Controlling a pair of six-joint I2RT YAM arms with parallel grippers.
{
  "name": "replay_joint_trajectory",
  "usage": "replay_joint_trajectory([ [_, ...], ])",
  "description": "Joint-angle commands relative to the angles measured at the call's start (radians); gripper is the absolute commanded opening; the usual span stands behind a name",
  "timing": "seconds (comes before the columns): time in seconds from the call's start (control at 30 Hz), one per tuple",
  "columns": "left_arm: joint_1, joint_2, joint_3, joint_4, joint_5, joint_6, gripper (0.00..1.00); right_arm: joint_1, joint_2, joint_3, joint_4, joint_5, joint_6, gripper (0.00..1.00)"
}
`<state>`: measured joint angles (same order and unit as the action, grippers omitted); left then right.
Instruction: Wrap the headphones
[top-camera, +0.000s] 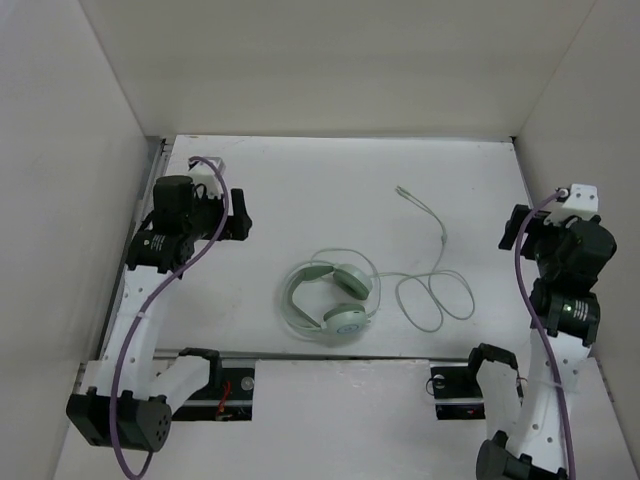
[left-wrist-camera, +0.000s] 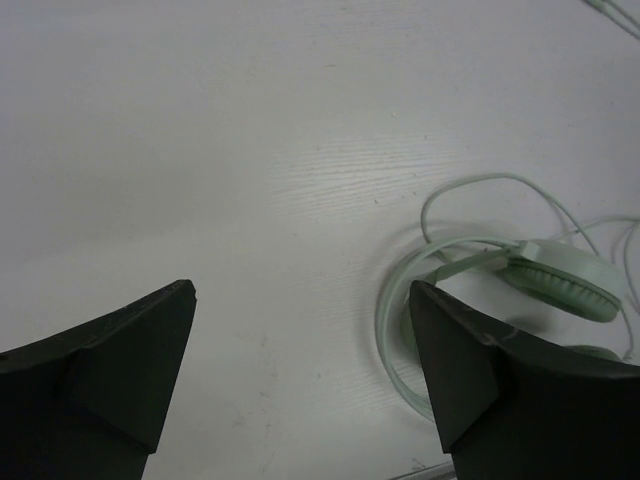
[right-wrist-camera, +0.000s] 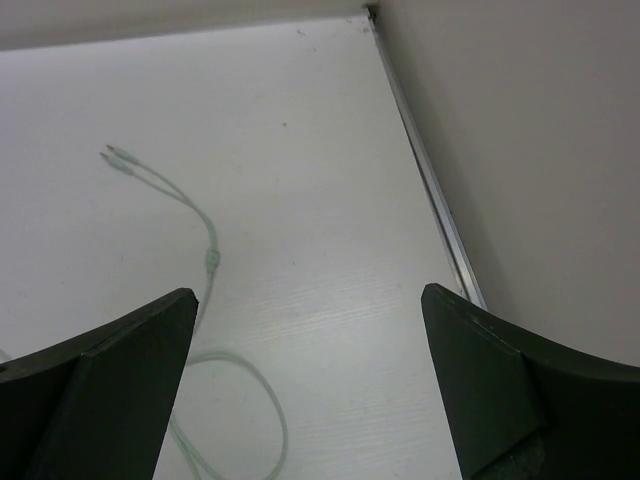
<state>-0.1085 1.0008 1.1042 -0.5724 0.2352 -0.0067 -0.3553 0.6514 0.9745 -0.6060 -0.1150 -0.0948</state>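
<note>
The pale mint-green headphones (top-camera: 328, 300) lie flat near the middle of the white table, ear cups folded inward. Their thin pale cable (top-camera: 436, 290) loops to the right and runs up to two plugs (top-camera: 400, 189) at the back. My left gripper (top-camera: 240, 222) is open and empty, left of the headphones and well apart from them. In the left wrist view the headphones (left-wrist-camera: 560, 285) show at the right, partly behind my right finger. My right gripper (top-camera: 508, 232) is open and empty, right of the cable. The right wrist view shows the cable (right-wrist-camera: 207, 245) and plugs (right-wrist-camera: 112, 153).
White walls enclose the table on three sides. A metal strip (right-wrist-camera: 430, 180) runs along the right wall's foot. The arm bases (top-camera: 215, 380) sit on a rail at the near edge. Purple robot cables (top-camera: 150, 300) hang along both arms.
</note>
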Motion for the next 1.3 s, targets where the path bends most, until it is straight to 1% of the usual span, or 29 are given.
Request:
replay_joint_trajectory([
  [0.0,-0.059,0.053,-0.021,0.008,0.058,-0.041,0.81,0.032,-0.143,-0.084,0.2,-0.021,0.032,1.0],
  [0.03,-0.078,0.07,-0.026,0.005,0.064,-0.048,0.82,0.051,-0.192,-0.129,0.26,-0.034,0.036,1.0],
  [0.07,-0.095,0.088,-0.036,0.0,0.079,-0.053,0.91,0.063,-0.24,-0.175,0.311,-0.037,0.044,1.0],
  [0.13,-0.111,0.11,-0.046,0.003,0.098,-0.059,0.91,0.065,-0.269,-0.203,0.305,-0.061,0.046,1.0],
  [0.2,-0.124,0.127,-0.058,0.011,0.099,-0.081,0.91,0.063,-0.263,-0.195,0.237,-0.086,0.049,1.0],
  [0.3,-0.145,0.128,-0.127,0.074,0.131,-0.085,0.85,0.062,-0.266,-0.192,0.166,-0.113,0.05,1.0],
  [0.4,-0.205,0.142,-0.164,0.109,0.089,-0.11,0.82,0.065,-0.265,-0.197,0.123,-0.173,0.055,1.0],
  [0.6,-0.34,0.189,-0.191,0.135,0.001,-0.056,0.82,0.066,-0.237,-0.195,0.117,-0.224,0.089,1.0],
  [0.73,-0.407,0.239,-0.23,0.18,-0.069,-0.019,0.82,0.062,-0.233,-0.192,0.129,-0.236,0.106,1.0],
  [0.87,-0.429,0.292,-0.26,0.204,-0.08,-0.019,0.82,0.054,-0.24,-0.186,0.124,-0.247,0.11,1.0],
  [0.97,-0.455,0.347,-0.29,0.233,-0.097,-0.003,0.79,0.042,-0.246,-0.181,0.124,-0.253,0.127,1.0],
  [1.13,-0.475,0.436,-0.284,0.246,-0.135,0.011,0.77,0.022,-0.26,-0.177,0.123,-0.268,0.155,1.0],
  [1.27,-0.48,0.518,-0.264,0.253,-0.145,0.019,0.72,0.005,-0.269,-0.188,0.127,-0.268,0.167,1.0],
])
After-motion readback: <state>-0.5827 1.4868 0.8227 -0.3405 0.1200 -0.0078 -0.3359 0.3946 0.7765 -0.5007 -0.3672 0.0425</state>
